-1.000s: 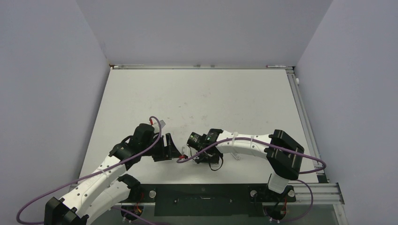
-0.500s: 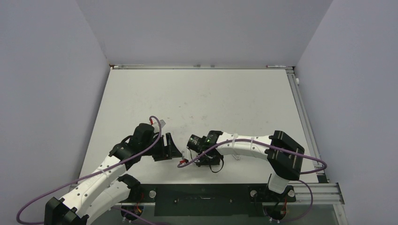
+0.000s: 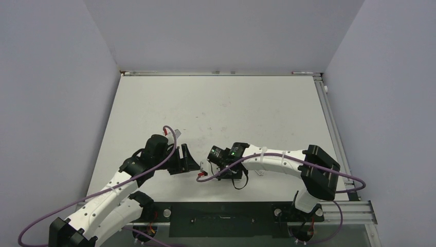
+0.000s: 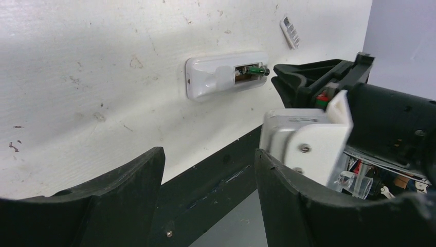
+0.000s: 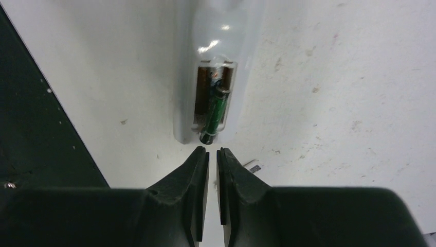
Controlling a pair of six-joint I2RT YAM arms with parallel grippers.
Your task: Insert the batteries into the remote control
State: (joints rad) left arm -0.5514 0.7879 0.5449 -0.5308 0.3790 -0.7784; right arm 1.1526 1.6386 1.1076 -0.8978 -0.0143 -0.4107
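The remote control (image 4: 216, 77) lies back up on the white table (image 3: 221, 103), close to the near edge where a black rail (image 3: 221, 218) runs, and between the two grippers. The table stretches well beyond it toward the back wall. The left gripper (image 4: 208, 159) hangs well above the table beside the remote, its jaws spread wide with nothing between them. The right gripper (image 5: 213, 154) points at the remote's end, its tips just short of it; the jaws are nearly together, with only a thin slit between them, and grip nothing. The brownish recess (image 5: 201, 95) in the remote's back holds one dark green battery (image 5: 214, 110), lying askew with one end poking past the recess edge. A small white piece (image 4: 290, 32) lies apart, its dark marks too small to read.
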